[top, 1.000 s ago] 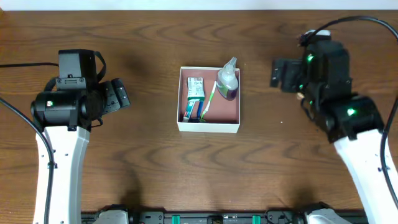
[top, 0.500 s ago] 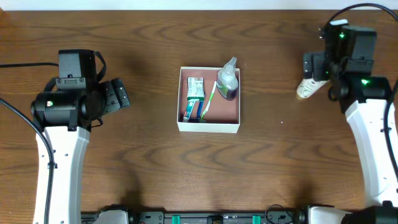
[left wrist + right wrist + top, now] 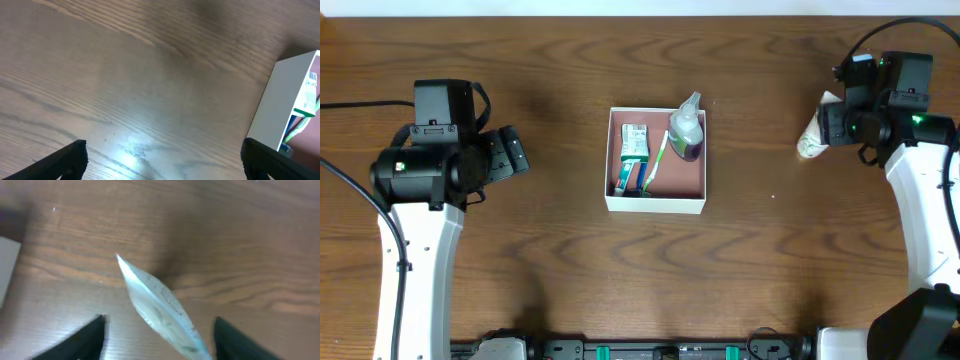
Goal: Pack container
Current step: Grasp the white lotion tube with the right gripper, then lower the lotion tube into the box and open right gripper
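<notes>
The container [image 3: 656, 205], a square white-walled box with a pink-brown inside, sits mid-table. It holds a clear bottle [image 3: 686, 130], a green-and-white packet [image 3: 634, 142], a green toothbrush [image 3: 656, 165] and a blue tube [image 3: 628, 178]. Its white wall shows at the right of the left wrist view [image 3: 287, 100]. My left gripper [image 3: 510, 155] is open and empty, left of the box [image 3: 164, 155]. My right gripper [image 3: 830, 125] is open at the far right, around a pale white-blue sachet [image 3: 811, 143]. In the right wrist view the sachet [image 3: 155, 300] lies between the spread fingers [image 3: 160, 330], not pinched.
Bare brown wood tabletop [image 3: 570, 280] surrounds the box. A black cable [image 3: 350, 103] runs in from the left edge behind my left arm. The table's far edge runs along the top of the overhead view.
My right arm has swung right, away from the box, and come down over the sachet, which was hidden a second ago. My left arm has not moved.
</notes>
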Robot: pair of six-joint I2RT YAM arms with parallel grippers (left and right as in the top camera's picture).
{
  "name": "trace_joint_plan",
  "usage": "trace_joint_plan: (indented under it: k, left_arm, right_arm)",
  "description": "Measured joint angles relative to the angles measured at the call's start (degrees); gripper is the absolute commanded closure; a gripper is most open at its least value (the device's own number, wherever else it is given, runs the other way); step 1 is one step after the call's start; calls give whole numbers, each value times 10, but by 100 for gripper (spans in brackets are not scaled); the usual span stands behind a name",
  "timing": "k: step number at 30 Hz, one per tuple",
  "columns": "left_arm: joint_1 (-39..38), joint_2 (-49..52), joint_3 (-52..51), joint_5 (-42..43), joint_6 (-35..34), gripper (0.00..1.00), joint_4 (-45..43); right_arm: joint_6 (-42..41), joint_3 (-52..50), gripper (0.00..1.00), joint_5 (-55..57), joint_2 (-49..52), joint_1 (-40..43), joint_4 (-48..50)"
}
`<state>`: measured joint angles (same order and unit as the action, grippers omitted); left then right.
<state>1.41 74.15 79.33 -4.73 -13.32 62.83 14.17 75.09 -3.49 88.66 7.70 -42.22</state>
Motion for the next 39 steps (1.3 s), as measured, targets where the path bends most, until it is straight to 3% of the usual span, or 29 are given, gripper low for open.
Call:
trace_joint_plan:
  k: [7, 9, 19, 32, 39]
  left_arm:
    - [0, 0, 0, 0, 0, 2, 0]
    - [0, 0, 0, 0, 0, 2, 0]
    - [0, 0, 0, 0, 0, 2, 0]
    - [0, 0, 0, 0, 0, 2, 0]
    - [0, 0, 0, 0, 0, 2, 0]
  right_arm:
    - [-47, 0, 93, -6, 0, 0, -24]
    - [-67, 0, 99, -7, 0, 0, -28]
    - [-155, -3, 99, -22, -29, -21, -77]
    - [-287, 2, 99, -52, -321, -247, -68]
    - [-346, 3, 99, -44, -254, -341, -33]
